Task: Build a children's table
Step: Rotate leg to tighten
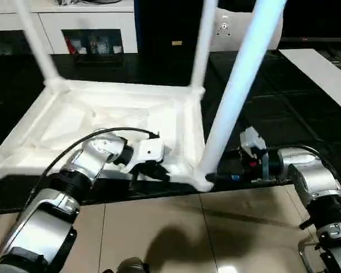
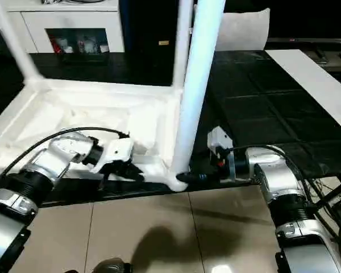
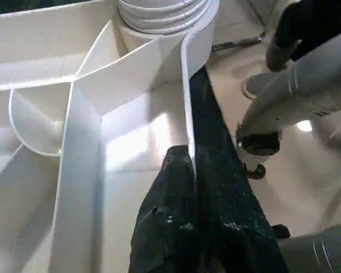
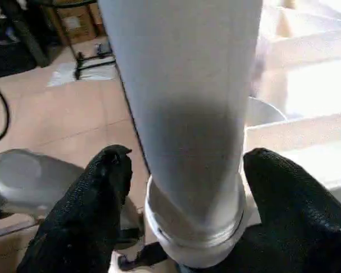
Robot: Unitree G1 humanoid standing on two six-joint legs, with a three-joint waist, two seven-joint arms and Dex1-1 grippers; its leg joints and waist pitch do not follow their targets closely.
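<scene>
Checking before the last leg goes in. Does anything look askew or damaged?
No damage shows. The near-corner leg leans in its socket while the far leg stands straighter. The right hand straddles its base; the left hand pinches the tabletop rim.

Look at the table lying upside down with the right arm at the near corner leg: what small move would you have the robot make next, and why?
Probably close the right gripper on the leg and twist it further in. Its fingers stand on either side of the leg's base, apart from it, and a threaded ring shows above the corner socket. The left gripper is shut on the table top's rim, steadying it.
</scene>
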